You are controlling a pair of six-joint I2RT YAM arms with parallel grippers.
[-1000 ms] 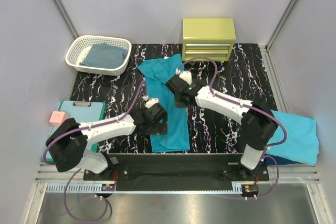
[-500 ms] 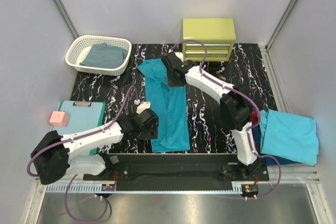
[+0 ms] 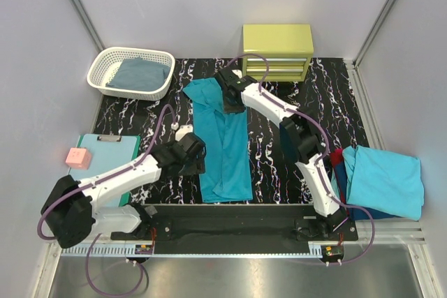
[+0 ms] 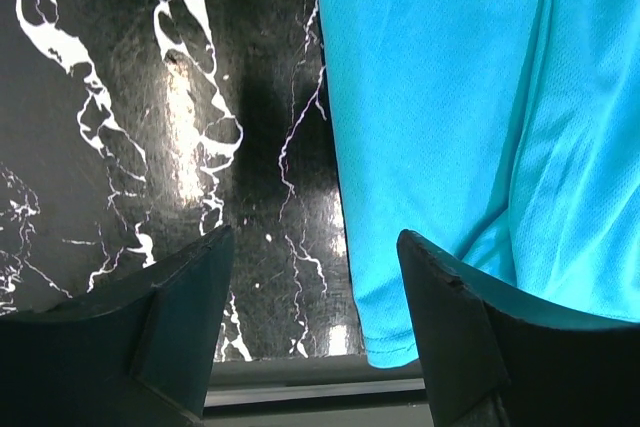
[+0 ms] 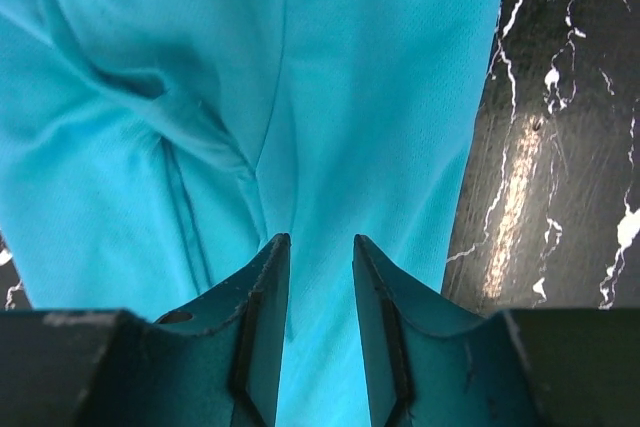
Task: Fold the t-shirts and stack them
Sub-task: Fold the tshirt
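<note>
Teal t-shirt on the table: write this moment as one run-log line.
item: teal short-sleeved cloth t-shirt folded narrow lengthwise | left gripper: open, at near hem corner | right gripper: jaws narrowly apart, far end

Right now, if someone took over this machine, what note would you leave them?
Left gripper: open, empty, over the teal shirt, at its near left edge.
Right gripper: jaws narrowly apart at the shirt's far end; grip unclear.
Done: teal shirt narrowed into a long strip mid-table.
Folded turquoise shirt sits at right over a red shirt and a dark blue shirt.
To do: fold the strip shorter, stack it.
</note>
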